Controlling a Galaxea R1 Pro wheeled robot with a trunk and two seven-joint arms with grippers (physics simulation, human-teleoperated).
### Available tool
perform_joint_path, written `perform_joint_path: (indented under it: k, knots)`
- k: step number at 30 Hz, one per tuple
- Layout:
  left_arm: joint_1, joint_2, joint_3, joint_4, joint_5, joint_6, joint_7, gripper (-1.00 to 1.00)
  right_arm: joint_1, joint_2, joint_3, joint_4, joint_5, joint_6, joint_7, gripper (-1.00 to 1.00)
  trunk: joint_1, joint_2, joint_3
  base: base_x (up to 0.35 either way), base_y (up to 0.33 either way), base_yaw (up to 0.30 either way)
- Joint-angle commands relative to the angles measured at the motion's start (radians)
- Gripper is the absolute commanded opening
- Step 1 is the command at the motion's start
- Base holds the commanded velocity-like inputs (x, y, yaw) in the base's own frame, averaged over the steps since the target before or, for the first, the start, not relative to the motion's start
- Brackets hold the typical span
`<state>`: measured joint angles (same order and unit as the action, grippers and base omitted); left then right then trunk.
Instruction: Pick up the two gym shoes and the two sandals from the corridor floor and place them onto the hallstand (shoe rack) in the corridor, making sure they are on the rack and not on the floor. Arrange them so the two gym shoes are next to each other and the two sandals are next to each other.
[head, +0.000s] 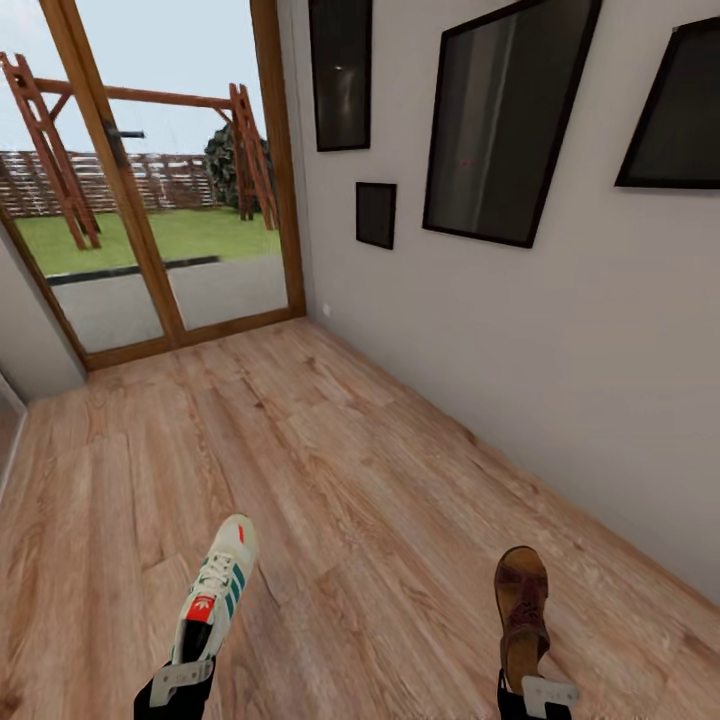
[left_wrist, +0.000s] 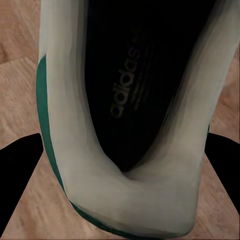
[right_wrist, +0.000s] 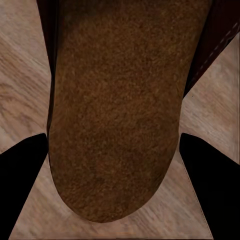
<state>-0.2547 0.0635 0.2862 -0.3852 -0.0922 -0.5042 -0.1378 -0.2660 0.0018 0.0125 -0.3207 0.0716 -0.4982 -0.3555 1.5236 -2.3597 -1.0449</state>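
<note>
Left gripper clamps a gym shoe by its heel; right gripper clamps a sandal. Both are carried above the corridor floor. Keep the grips firm and shoes level until the hallstand comes into sight.

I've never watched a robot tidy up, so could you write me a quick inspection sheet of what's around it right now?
Surface: light brown wood-plank corridor floor.
Job's things: white sneaker with green stripes in left pincer; brown leather strappy sandal in right pincer.
Clutter: nothing seen.
Pincers: each closed around its shoe's heel.
Cables: nothing seen.
Surroundings: grey wall with dark framed pictures; wood-framed glass door onto a lawn.
</note>
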Motion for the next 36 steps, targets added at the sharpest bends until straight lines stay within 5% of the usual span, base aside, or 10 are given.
perform_joint_path:
  k: [1,36]
  knots:
    - [0.0,-0.001,0.009,0.0,-0.008,-0.004,-0.006,-1.0,-0.001,0.0,0.001,0.001,0.008,0.0,-0.008,-1.0,0.0,0.0,-0.001,0.001,0.0,-0.263]
    - [0.0,-0.001,0.01,0.032,-0.009,-0.004,-0.003,-1.0,-0.001,0.007,0.003,0.022,0.008,0.0,-0.008,-1.0,0.0,0.0,-0.001,0.0,0.0,-0.263]
